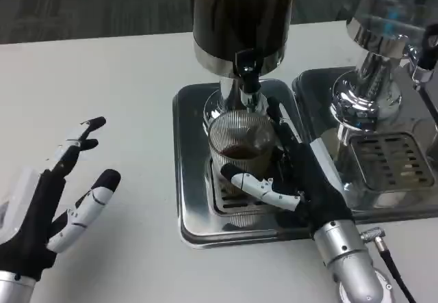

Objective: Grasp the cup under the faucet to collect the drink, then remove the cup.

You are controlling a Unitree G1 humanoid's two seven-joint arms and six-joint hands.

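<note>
Fingers of your right hand [301,180] are starting to close around the cup [241,149] to steady it under the faucet [248,70] while filling; your left hand [58,193] waits released.

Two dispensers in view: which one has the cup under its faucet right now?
The dark-bodied dispenser in the middle. The ribbed glass cup stands on its drip tray, with the right hand still open around it. The chrome dispenser to the right has only a bare grate below.

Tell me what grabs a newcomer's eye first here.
At centre, the right hand is closing in on a ribbed glass cup, holding some dark drink, under the black faucet of a dark drink dispenser on a steel drip tray. At lower left, the left hand is held open above the white table.
</note>
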